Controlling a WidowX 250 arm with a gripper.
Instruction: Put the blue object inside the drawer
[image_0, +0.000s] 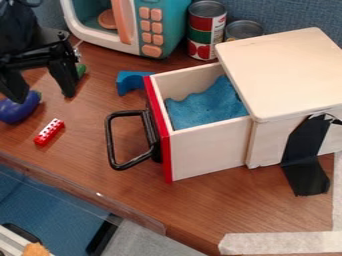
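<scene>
The black gripper (44, 95) hangs at the upper left with its two fingers spread wide and nothing seen between them. A blue arch-shaped block (127, 82) lies on the table behind the drawer's red front, to the right of the gripper; its right part is hidden by the drawer. The wooden drawer (208, 152) stands pulled out of its box, its black handle toward the left. A blue cloth (208, 106) lines its inside.
A dark blue-purple eggplant toy (19, 109) and a red block with white dots (49, 132) lie at the left. Near the gripper's right finger is a green item (81, 69). A toy microwave (163, 25) and cans (206, 30) stand behind; the wooden box (287, 70) is at right.
</scene>
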